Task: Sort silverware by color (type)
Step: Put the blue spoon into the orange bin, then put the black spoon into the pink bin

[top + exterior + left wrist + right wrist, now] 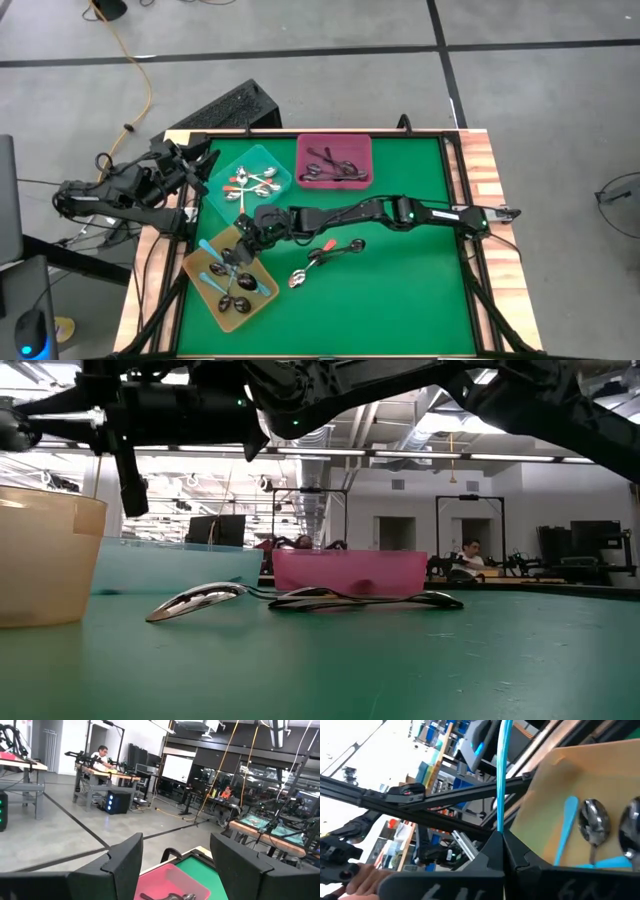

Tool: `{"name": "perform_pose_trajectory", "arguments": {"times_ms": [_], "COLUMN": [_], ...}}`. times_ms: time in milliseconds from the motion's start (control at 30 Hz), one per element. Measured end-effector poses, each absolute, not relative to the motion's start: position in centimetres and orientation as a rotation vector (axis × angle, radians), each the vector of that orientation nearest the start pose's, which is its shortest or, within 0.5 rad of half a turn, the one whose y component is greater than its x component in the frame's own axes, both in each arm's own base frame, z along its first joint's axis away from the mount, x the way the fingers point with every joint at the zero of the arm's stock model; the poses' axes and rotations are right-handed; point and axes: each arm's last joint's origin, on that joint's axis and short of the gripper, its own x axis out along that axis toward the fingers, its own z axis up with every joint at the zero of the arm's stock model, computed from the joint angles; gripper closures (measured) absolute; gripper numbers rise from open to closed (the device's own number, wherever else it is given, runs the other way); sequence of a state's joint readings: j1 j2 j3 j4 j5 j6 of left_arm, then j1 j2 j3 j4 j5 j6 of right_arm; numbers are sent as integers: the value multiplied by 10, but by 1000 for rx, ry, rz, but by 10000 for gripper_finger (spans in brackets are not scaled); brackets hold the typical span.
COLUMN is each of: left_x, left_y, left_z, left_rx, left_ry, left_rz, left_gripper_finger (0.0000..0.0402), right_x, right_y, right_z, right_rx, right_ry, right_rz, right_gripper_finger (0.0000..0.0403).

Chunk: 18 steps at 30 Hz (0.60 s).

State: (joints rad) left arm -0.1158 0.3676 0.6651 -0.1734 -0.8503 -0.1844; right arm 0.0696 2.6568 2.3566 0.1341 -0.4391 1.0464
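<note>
The silverware is small spoons. Blue-handled ones lie in the yellow tray [232,296], orange-red ones in the teal tray [250,182], dark ones in the pink tray [334,160]. Two or three loose spoons [325,256] lie on the green mat, also seen as spoons [200,600] in the low view. My right gripper [240,250] reaches across the mat to above the yellow tray [580,780] and is shut on a blue-handled spoon [503,775]. My left gripper [175,870] waits open at the table's left edge, pointing level. My right gripper pinches the spoon's thin blue handle [501,822] between its two shut fingers. The handle runs out to the far left, across the fingers. The spoon's bowl shows on the near side of the gripper. The spoon is over the yellow tray; whether it touches the tray does not show.
The three trays stand close together on the mat's left and far side. Blue spoons [587,827] lie in the yellow tray below my right gripper. Open green mat [400,290] lies to the near right. Wooden rails edge the table. People sit in the room beyond.
</note>
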Motion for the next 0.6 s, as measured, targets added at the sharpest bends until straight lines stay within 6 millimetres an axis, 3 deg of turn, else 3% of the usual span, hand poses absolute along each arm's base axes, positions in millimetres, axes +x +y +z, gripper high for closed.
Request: {"name": "perform_pose_trajectory", "arguments": {"times_ms": [300,600], "left_x": [78,79], "left_y": [13,13], "left_z": [338,337], "left_rx": [-234,-224], "left_ry": [-178,-162], "left_rz": [723,726], "left_gripper_finger": [183,183], "right_x": [596,597], "right_y": [54,49], "right_z": [195,196], "right_rx": [1054,1045], "right_ry": [416,388], "right_rz": [352,336], "right_gripper_finger": [331,321]}}
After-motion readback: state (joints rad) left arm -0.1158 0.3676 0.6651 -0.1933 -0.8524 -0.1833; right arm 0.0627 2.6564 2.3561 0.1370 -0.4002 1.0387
